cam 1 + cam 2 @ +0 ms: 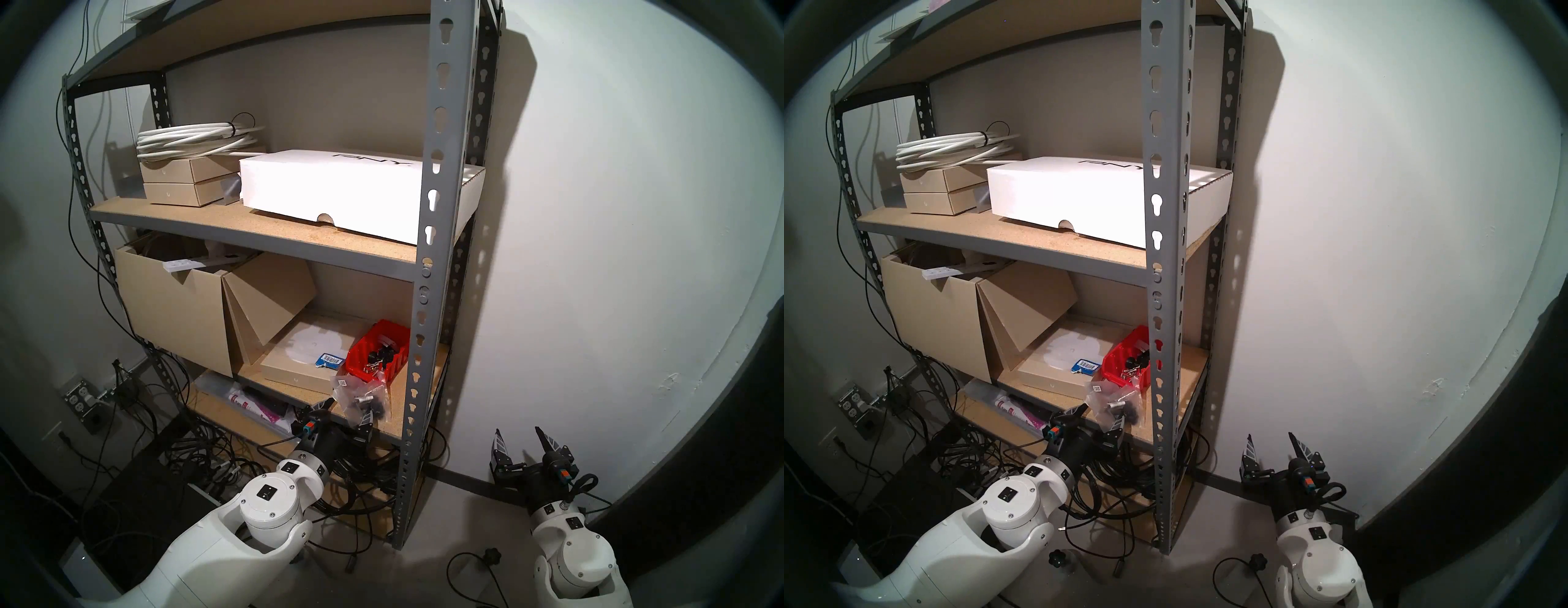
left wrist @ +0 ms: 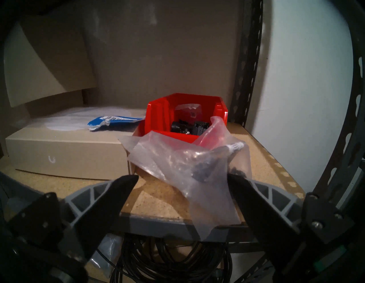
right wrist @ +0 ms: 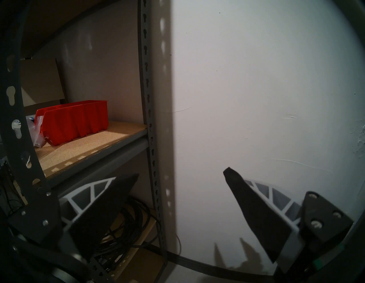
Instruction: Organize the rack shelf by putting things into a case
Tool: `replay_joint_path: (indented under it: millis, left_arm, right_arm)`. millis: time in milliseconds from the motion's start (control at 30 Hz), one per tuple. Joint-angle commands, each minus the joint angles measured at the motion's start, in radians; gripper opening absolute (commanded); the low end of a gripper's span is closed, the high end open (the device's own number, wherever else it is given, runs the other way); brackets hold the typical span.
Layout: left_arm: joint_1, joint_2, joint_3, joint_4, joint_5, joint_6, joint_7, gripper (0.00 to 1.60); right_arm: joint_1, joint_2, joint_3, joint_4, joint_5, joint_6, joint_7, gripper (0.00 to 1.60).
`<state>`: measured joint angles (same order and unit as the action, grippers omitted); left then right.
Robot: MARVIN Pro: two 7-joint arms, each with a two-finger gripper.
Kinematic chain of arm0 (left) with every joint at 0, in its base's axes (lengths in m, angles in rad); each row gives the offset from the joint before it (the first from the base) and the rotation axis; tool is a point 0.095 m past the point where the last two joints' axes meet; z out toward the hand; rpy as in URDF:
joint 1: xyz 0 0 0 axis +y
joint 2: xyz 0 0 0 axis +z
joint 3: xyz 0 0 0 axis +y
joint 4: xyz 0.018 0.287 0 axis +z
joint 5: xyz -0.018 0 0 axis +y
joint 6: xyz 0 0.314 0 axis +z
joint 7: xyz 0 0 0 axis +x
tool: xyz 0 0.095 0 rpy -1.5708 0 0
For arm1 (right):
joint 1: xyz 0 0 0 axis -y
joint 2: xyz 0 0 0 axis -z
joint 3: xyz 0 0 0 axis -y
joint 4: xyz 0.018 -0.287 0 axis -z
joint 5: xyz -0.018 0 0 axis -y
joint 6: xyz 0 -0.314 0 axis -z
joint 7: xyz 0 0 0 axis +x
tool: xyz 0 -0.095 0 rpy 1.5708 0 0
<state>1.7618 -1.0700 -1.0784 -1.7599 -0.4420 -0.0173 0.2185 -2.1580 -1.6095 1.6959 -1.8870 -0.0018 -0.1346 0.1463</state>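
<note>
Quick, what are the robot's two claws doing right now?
Left gripper: jaws open around the clear bag, not gripping.
Right gripper: jaws open, empty.

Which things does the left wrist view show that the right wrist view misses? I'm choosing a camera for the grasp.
Only the left wrist view: the open left gripper around the clear bag, parts inside the red bin, and the blue packet. Only the right wrist view: the open right gripper, empty before the white wall. Both: red bin and shelf board.
</note>
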Motion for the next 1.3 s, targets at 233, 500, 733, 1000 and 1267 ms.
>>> replay_joint_path:
  millis: [233,500,733,1000,1267]
  left_arm:
    - [-0.023,-0.016,-0.003,0.012,-0.001,-0.023,-0.015,1.36]
    - [-0.037,-0.029,0.000,0.040,0.008,-0.023,-0.023,1.26]
    - [-0.038,-0.033,-0.001,0.046,0.019,-0.026,-0.026,0.87]
    - [-0.021,-0.025,-0.009,0.040,0.020,-0.040,-0.029,0.55]
    - [0.001,-0.015,-0.020,0.026,0.012,-0.056,-0.038,0.00]
  right_arm:
    - [0.001,0.000,0.000,-0.021,0.000,-0.002,0.000,1.60]
    - [0.001,0.000,0.000,-0.021,0.000,-0.002,0.000,1.60]
    - [0.001,0.000,0.000,-0.021,0.000,-0.002,0.000,1.60]
    - [0.001,0.000,0.000,-0.021,0.000,-0.002,0.000,1.60]
    - [0.001,0.000,0.000,-0.021,0.000,-0.002,0.000,1.60]
